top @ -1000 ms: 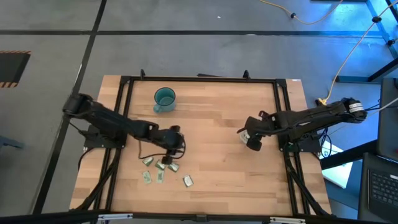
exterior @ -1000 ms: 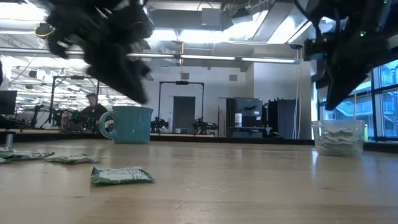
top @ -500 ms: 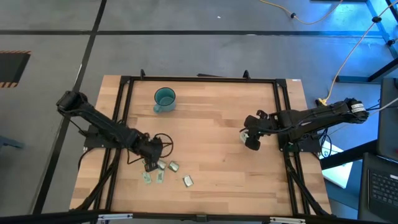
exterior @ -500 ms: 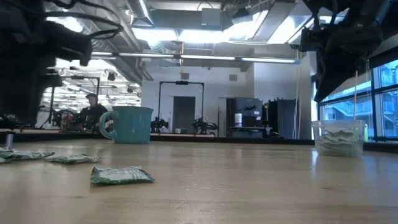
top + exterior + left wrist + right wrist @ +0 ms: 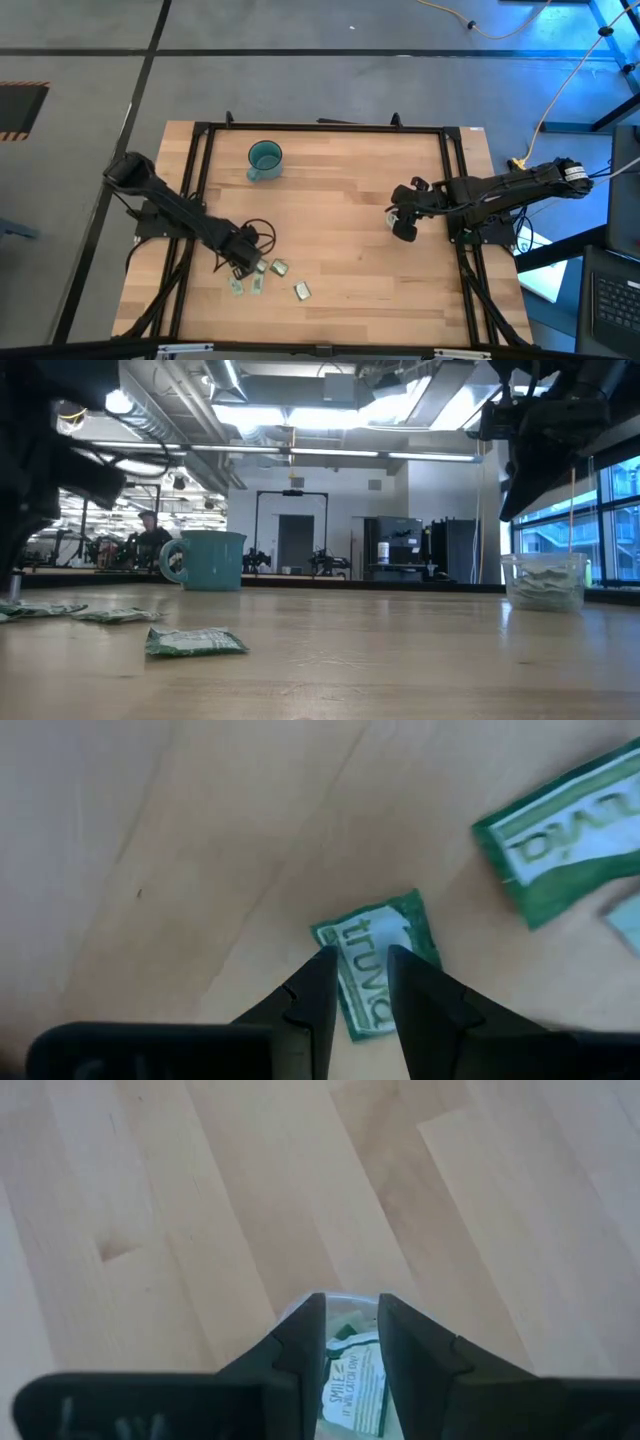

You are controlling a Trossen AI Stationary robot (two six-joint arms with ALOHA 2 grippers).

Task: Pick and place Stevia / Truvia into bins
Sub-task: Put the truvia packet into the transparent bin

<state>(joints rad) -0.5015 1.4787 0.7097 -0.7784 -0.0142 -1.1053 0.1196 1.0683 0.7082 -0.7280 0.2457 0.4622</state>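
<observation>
From above, the left gripper (image 5: pixel 243 263) hangs low over the sachets (image 5: pixel 268 278) scattered on the table (image 5: pixel 340 200); the nearest ones lie just beside its tip, the rest a little past it. The right gripper (image 5: pixel 404 222) waits well apart, over the clear cup (image 5: pixel 394 217). The teal cup (image 5: pixel 265 158) stands far behind the left gripper.

At table height, three sachets (image 5: pixel 195 643) lie flat on the wood and the clear cup (image 5: pixel 545 582) already holds several. The grippers' fingers are not readable here.

Through the left wrist camera, the fingers (image 5: pixel 315 995) stand slightly apart, holding nothing, with a Truvia sachet (image 5: pixel 375 975) directly beneath and between them. Its long axis seems to run along the gap, not across it, so I would guess the wrist needs turning or the packet's narrow width gets pinched.

Through the right wrist camera, the fingers (image 5: pixel 300 1345) are also slightly apart and empty, pointing down over sachets in the clear cup (image 5: pixel 352 1370).
</observation>
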